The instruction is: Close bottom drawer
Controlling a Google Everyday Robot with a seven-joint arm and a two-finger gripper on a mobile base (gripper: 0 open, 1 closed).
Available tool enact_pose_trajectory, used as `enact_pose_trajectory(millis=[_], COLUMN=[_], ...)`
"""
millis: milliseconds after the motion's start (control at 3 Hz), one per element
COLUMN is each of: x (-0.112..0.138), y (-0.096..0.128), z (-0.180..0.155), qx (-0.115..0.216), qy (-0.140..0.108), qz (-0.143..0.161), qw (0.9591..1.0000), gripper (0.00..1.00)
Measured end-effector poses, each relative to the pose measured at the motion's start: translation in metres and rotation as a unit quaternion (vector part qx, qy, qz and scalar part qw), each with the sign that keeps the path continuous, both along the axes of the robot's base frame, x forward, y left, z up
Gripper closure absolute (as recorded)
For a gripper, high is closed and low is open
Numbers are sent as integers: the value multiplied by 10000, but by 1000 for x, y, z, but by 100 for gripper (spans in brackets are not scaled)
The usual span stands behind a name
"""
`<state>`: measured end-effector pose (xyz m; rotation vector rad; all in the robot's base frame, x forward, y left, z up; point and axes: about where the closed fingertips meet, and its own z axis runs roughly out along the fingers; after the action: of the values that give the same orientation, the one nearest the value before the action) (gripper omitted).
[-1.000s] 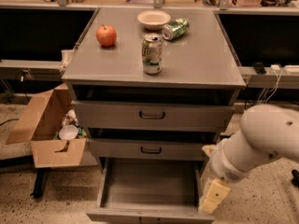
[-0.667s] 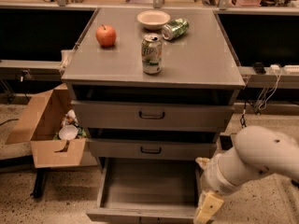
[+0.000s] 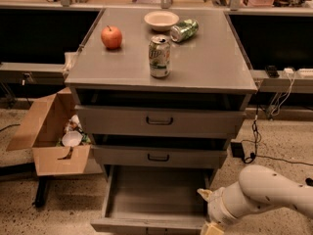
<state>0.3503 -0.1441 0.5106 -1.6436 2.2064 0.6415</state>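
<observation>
One relation governs the push: the slim grey bottom drawer (image 3: 155,192) stands pulled out, its front panel running left-right, directly left of the cream two-finger gripper (image 3: 211,223) at its right front corner; the gripper is fully open

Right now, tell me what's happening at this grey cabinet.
A white robot arm reaches in low from the picture's right, its gripper beside the right front corner of the slim grey bottom drawer, which stands pulled wide open. It is not yet closed. A red apple, an upright green soda can and a pale bowl sit on the cabinet top.
</observation>
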Motion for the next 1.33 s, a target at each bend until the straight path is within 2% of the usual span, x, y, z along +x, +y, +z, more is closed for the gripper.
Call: enact_pose_trajectory(millis=[333, 667, 1000, 1333], x=[0, 7, 23, 28], y=[0, -1, -11, -18], z=[0, -24, -67, -123], qx=[0, 18, 125, 446], qy=[0, 143, 139, 184], qz=[0, -62, -57, 53], qw=[10000, 9999, 9998, 9988], gripper=[0, 0, 0, 0])
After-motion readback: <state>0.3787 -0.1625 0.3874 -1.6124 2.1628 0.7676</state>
